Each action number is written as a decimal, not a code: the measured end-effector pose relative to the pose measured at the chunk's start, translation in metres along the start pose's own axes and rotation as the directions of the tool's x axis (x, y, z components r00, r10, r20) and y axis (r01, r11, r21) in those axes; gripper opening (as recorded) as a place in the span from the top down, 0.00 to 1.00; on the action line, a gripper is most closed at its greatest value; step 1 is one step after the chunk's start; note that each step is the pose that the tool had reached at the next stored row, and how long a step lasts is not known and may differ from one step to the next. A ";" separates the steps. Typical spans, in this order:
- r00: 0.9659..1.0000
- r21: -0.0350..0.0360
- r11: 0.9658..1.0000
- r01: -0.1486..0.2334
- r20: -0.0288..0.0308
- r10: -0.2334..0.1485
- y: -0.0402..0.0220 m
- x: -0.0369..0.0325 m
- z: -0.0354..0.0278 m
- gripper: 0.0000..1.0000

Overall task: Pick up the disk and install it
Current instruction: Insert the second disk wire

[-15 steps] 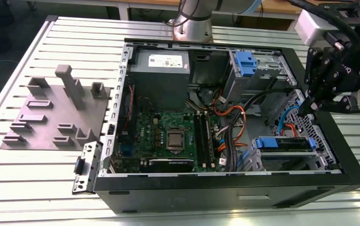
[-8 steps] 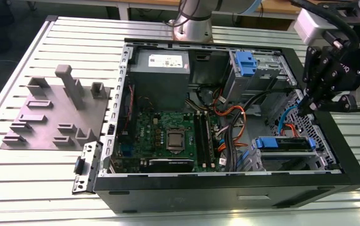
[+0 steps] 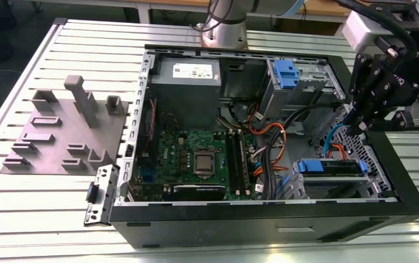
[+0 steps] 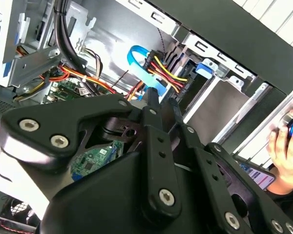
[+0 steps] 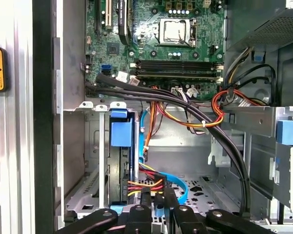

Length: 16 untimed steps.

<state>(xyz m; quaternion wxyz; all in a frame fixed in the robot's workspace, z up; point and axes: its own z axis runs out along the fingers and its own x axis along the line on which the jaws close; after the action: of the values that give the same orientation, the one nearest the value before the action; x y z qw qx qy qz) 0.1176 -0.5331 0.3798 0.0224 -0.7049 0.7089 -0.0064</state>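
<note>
Exterior view first: the black claw (image 3: 356, 127) hangs over the open computer case (image 3: 268, 222), just inside its side wall on the exterior view's right. From where I stand I cannot tell whether the claw is spread or pressed together, and I see nothing gripped in it.

The disk (image 3: 332, 166) sits below the claw and a little toward the near end of the case. It is slotted into the drive cage with its blue bracket facing up, apart from the claw. In the first wrist view the same disk (image 5: 121, 129) stands edge-on in its bay, just beside the claw (image 5: 157, 200). A bundle of red, yellow and black wires (image 5: 145, 184) and a flat blue cable (image 5: 178, 187) lie right at the claw's tip.

Farther from the claw, across the case, lies the green motherboard (image 3: 194, 159). Beyond it is the grey power supply (image 3: 187, 76), and near that end a small blue latch (image 3: 286, 74).

Well away from the claw, outside the case, a grey fixture plate (image 3: 56, 137) rests on the slotted table (image 3: 19, 203).

In the second wrist view a person's hand (image 4: 285, 146) rests outside the case wall, beyond the claw (image 4: 161, 105).
</note>
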 end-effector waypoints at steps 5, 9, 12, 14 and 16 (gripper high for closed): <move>1.000 -0.007 1.000 -0.003 0.022 0.003 -0.0013 -0.0003 0.0016 0.75; 0.999 -0.011 1.000 -0.006 0.032 0.007 -0.0016 -0.0003 0.0035 0.75; 0.999 -0.011 1.000 -0.012 0.032 0.012 -0.0020 -0.0003 0.0042 0.75; 0.999 -0.011 1.000 -0.016 0.032 0.017 -0.0023 -0.0002 0.0049 0.75; 0.999 -0.011 1.000 -0.021 0.032 0.022 -0.0024 -0.0002 0.0057 0.75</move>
<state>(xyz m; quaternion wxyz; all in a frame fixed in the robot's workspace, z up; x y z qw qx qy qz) 0.1202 -0.5328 0.3741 0.0299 -0.6973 0.7161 0.0088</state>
